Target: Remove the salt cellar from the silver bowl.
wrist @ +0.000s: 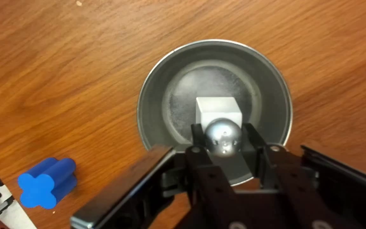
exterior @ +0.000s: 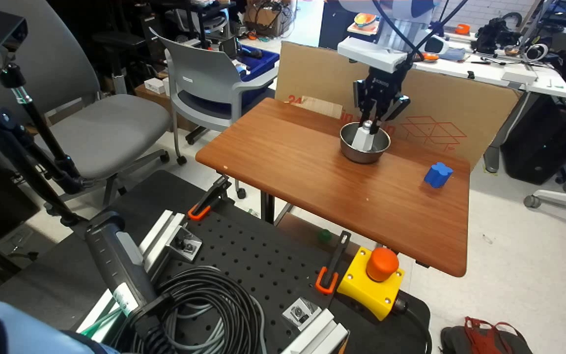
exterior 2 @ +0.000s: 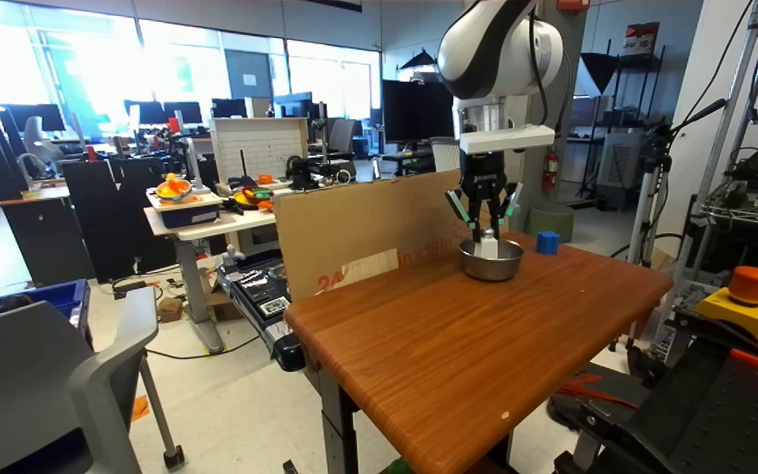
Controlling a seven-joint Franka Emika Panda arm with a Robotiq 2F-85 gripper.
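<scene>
The white salt cellar stands in the silver bowl with a shiny round metal cap; it shows in the exterior views (exterior: 363,140) (exterior 2: 486,248) and in the wrist view (wrist: 218,106). The silver bowl (exterior: 361,156) sits on the table near its back edge; it also shows in an exterior view (exterior 2: 492,268) and in the wrist view (wrist: 149,98). My gripper (exterior: 368,125) points down into the bowl, its fingers on both sides of the cellar's top. In the wrist view the gripper (wrist: 223,133) appears shut on the cellar. The cellar's base is partly hidden by the bowl's wall.
A blue lobed block (exterior: 438,175) stands on the wooden table (exterior: 302,157), to one side of the bowl. A cardboard sheet (exterior 2: 379,224) stands upright along the table's back edge, close behind the bowl and gripper. A yellow emergency-stop box (exterior: 371,285) is beyond the front edge.
</scene>
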